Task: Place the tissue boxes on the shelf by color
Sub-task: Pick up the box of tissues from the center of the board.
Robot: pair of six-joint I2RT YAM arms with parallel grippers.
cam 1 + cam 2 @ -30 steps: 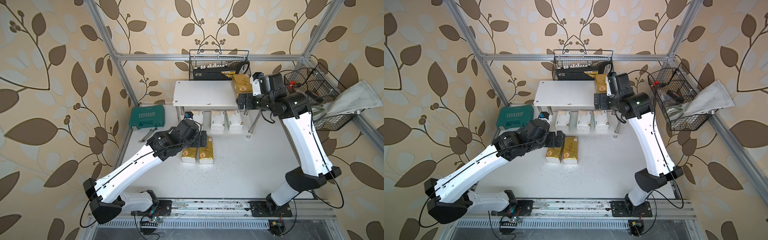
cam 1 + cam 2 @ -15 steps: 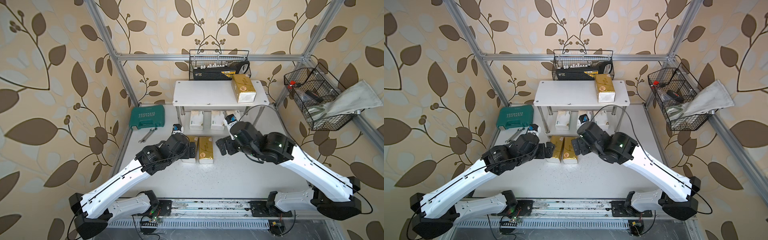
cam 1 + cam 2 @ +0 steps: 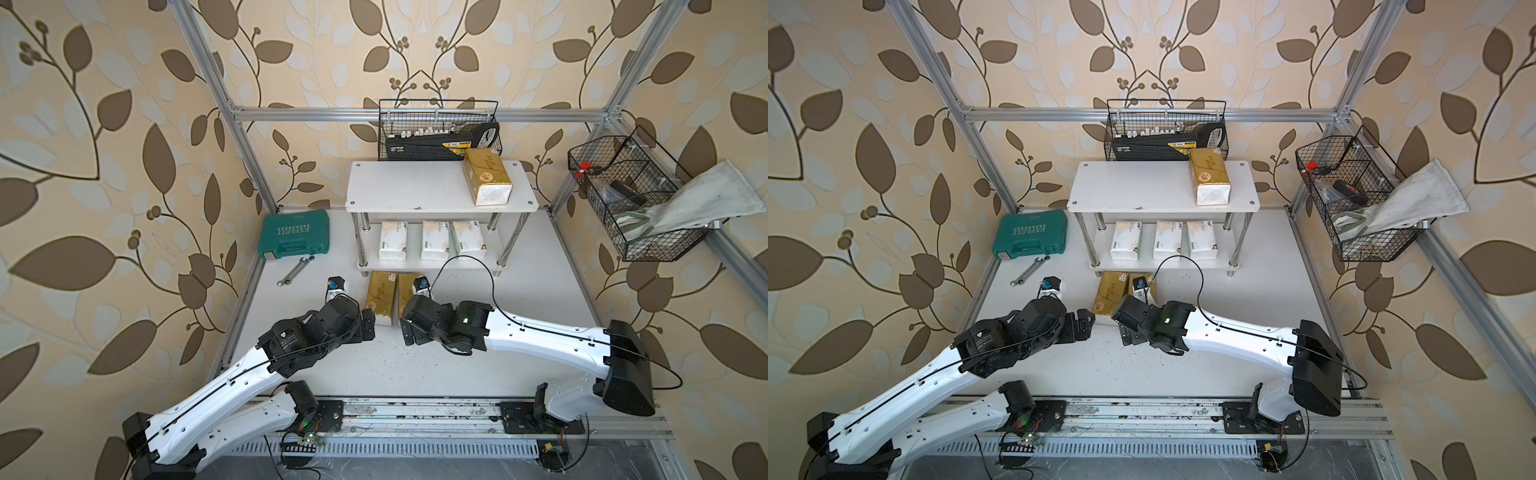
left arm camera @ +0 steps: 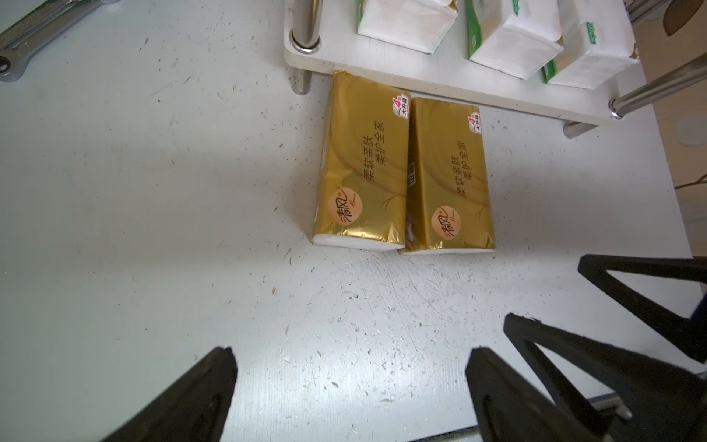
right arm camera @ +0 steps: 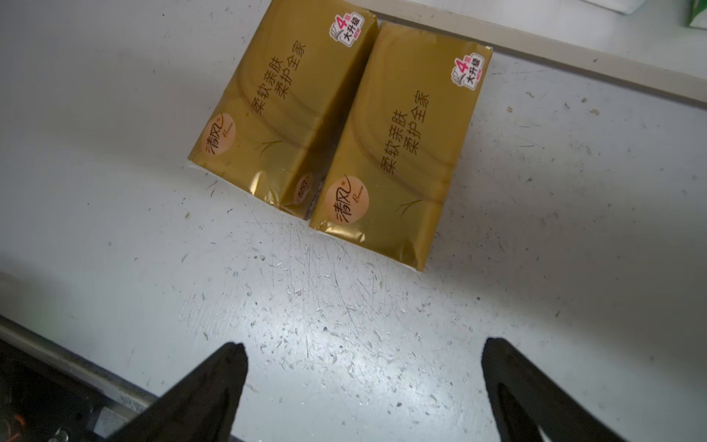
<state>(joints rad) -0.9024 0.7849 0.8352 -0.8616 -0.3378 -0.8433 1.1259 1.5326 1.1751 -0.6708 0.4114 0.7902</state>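
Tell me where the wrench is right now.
In both top views the wrench lies flat on the table on the robot's left side, just in front of the teal tool case and left of the shelf.

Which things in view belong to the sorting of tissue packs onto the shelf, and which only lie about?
Job: shelf; gold pack on top board; two gold packs on table; three white packs on lower board.

Lying about: tool case; wrench; back basket; side basket; cloth.
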